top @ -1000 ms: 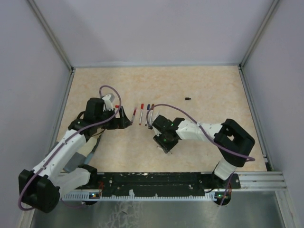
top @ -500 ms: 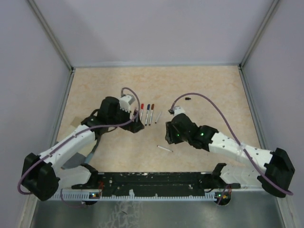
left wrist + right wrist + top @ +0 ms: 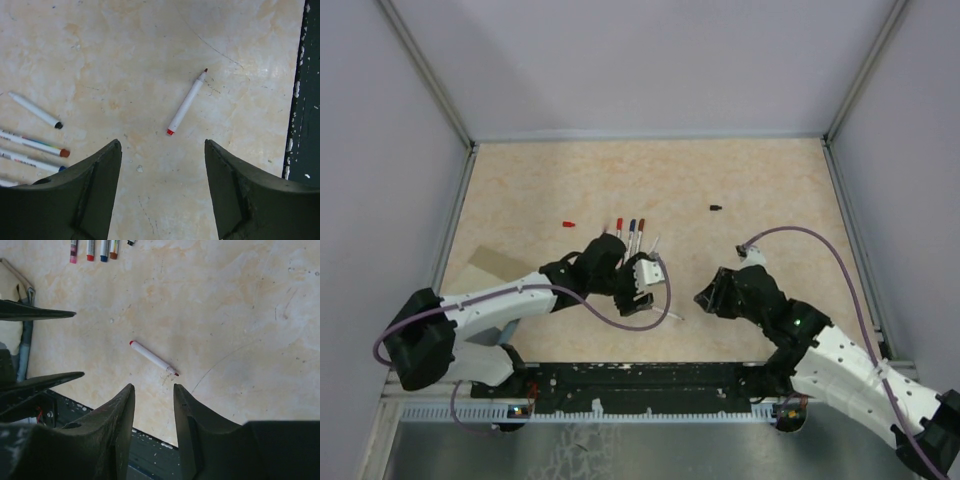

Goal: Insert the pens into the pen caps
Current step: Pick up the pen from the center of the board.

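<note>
A white pen with a red tip (image 3: 186, 102) lies alone on the table, uncapped, near the front rail (image 3: 666, 314) (image 3: 152, 357). My left gripper (image 3: 162, 145) hovers open just short of it, nothing between its fingers; from above it sits left of the pen (image 3: 638, 296). My right gripper (image 3: 154, 386) is open and empty too, to the pen's right (image 3: 705, 298). Several more pens (image 3: 631, 231) lie side by side behind the left gripper (image 3: 97, 248) (image 3: 34, 144). A red pen cap (image 3: 568, 224) lies far left of them and a black pen cap (image 3: 716, 208) far right.
The black front rail (image 3: 650, 385) runs along the near table edge, close to the loose pen (image 3: 305, 100). A tan flat sheet (image 3: 485, 262) lies under the left arm. Grey walls enclose the table on three sides.
The left gripper swung from the pen row toward the near side, over to the loose pen, its jaws narrowing a little. The right arm left that pen on the table and drew back right.
</note>
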Controlling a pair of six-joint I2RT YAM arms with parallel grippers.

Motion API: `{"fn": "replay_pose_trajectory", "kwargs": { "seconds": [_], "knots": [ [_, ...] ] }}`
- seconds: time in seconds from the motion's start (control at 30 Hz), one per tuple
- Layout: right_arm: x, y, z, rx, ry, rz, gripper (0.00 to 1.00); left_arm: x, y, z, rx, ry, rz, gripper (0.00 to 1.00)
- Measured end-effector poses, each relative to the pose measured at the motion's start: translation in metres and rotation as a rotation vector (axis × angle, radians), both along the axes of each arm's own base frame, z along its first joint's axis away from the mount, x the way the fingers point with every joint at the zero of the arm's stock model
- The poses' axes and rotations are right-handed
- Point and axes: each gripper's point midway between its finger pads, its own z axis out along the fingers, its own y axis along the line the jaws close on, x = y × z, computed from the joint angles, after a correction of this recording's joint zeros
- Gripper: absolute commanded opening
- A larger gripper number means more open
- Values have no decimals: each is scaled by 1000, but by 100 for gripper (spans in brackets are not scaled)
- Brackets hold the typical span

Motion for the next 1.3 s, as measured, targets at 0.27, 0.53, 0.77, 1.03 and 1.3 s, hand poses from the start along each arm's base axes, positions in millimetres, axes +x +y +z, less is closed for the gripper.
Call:
{"fn": "replay_pose_trajectory", "kwargs": {
  "seconds": [0.27, 0.53, 0.77, 1.03, 1.3],
  "knots": [
    [-15, -5, -5, 96, 13, -22, 36, -15, -13, -46, 93, -17, -222, 55],
    [-21, -7, -5, 130, 26, -26, 36, -18, -32, -67, 129, -14, -332, 50],
    [-24, -8, -7, 125, 36, -27, 36, -20, -36, -90, 192, -4, -356, 41],
    [-24, -8, -7, 124, 37, -27, 36, -13, -47, -92, 220, -28, -360, 19],
    [-24, -12, -11, 117, 56, -59, 36, -11, -47, -92, 240, 0, -319, 12]
  ]
}}
